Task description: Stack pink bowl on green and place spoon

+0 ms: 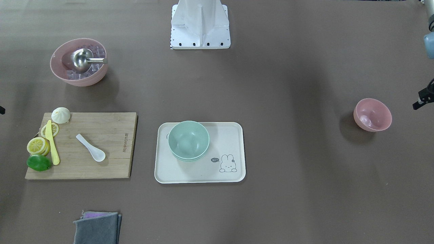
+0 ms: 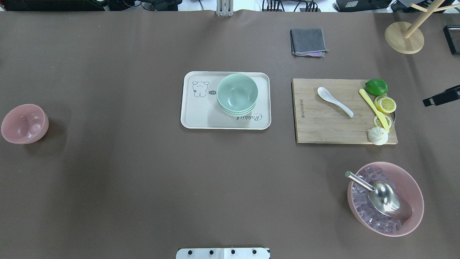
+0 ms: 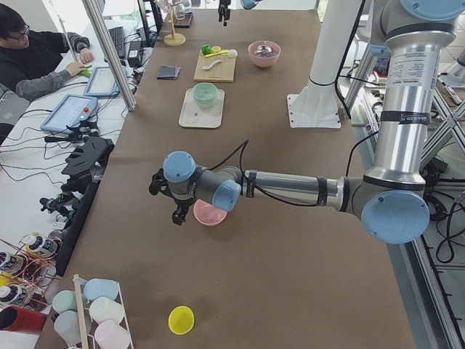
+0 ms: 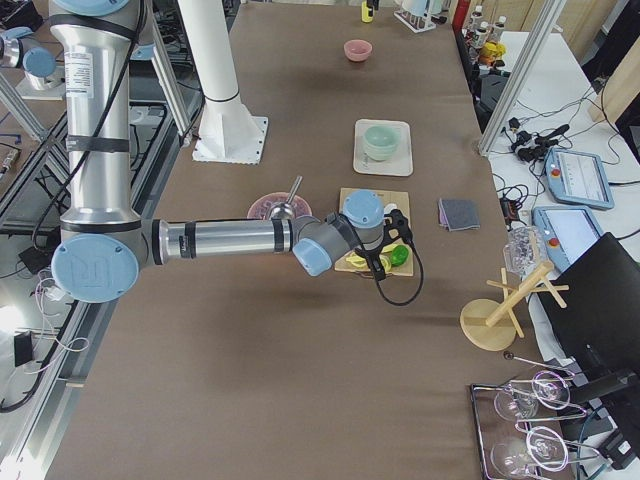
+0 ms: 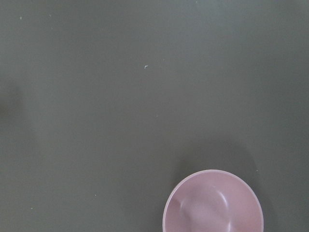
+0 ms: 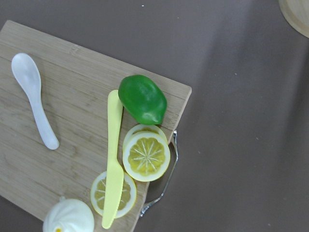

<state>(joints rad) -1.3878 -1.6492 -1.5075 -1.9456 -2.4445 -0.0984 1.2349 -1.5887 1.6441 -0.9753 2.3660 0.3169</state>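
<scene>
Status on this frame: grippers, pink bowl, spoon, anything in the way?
Both open: left gripper by pink bowl, right gripper by cutting board. Bowl not yet on green bowls on tray. The spoon lies on the board. Nothing between bowl and tray.

On the tabletop I counted one small pink bowl, one larger pink bowl, one white spoon, one tray, one cutting board, one yellow knife, one lime and nested green bowls (their number unclear).

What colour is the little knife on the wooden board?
The knife is yellow, clearest in the right wrist view.
</scene>
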